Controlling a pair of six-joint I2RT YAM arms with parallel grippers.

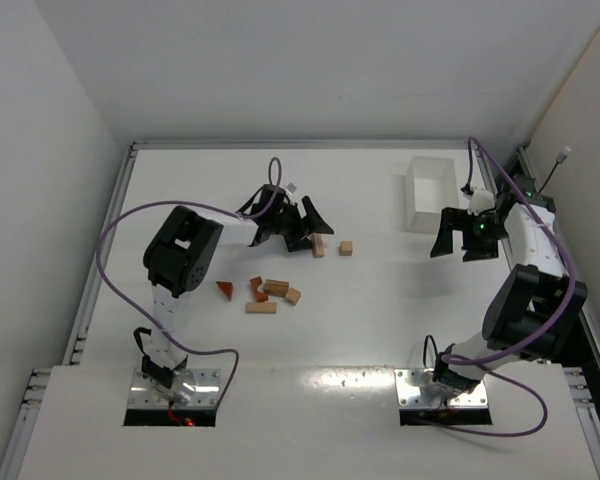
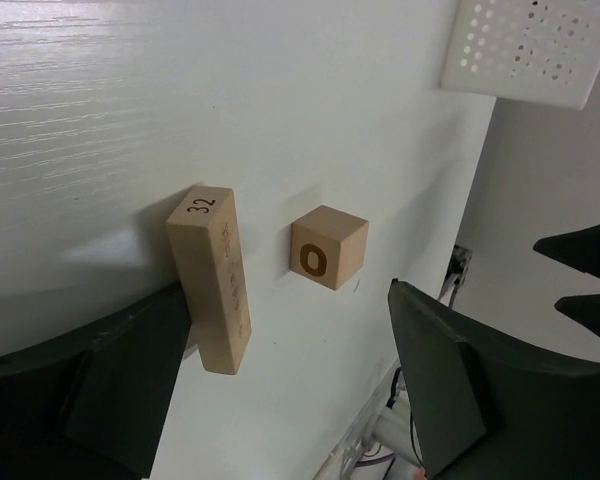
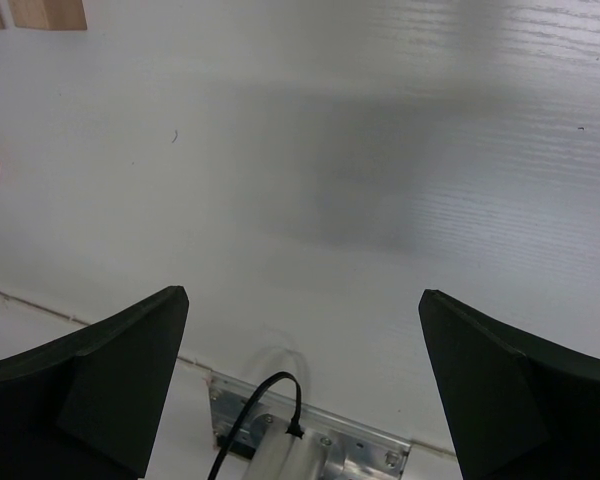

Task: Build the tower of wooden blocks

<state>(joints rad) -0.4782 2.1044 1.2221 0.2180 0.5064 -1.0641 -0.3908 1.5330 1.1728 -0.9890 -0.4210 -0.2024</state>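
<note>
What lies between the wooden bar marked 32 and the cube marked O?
Nothing. In the left wrist view, only bare white table separates the bar from the cube; they stand apart.

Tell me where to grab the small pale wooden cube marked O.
From above, pinching two opposite flat side faces of the small pale wooden cube; it sits flat, with a gap to the pale wooden bar beside it.

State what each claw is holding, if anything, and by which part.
Nothing is held. The left claw is open, with the tan bar lying beside one finger; the right claw is open and empty.
</note>
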